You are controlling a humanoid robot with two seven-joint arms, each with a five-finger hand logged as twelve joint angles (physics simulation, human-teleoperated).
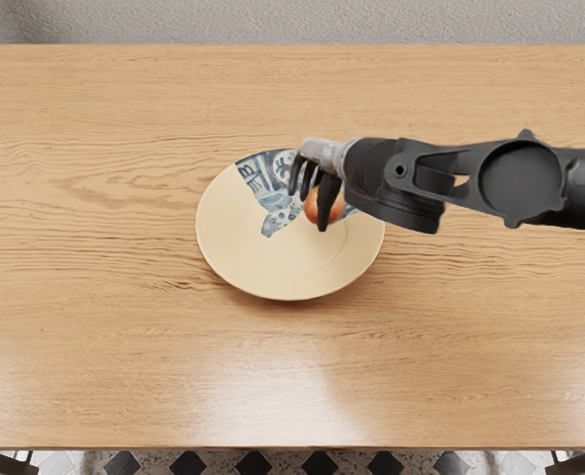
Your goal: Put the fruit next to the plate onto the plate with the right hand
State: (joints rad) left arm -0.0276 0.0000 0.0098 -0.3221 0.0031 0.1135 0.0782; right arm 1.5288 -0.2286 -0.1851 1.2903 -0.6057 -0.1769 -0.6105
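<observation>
Right hand (pixel 310 184) has its dark fingers curled around the small round orange fruit (pixel 315 207), holding it over the far right part of the round cream plate (pixel 262 265). This looks like the placing step. Next it should lower gently, then loosen the fingers.

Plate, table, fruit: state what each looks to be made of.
The plate looks ceramic: smooth cream surface, raised rim, a blue-and-white printed patch; plastic is possible. The table looks like wood or veneer: visible grain, soft satin sheen near the front. The fruit shows smooth orange skin, but it is mostly hidden by the right robot hand curled around it, so its material is unclear.
</observation>
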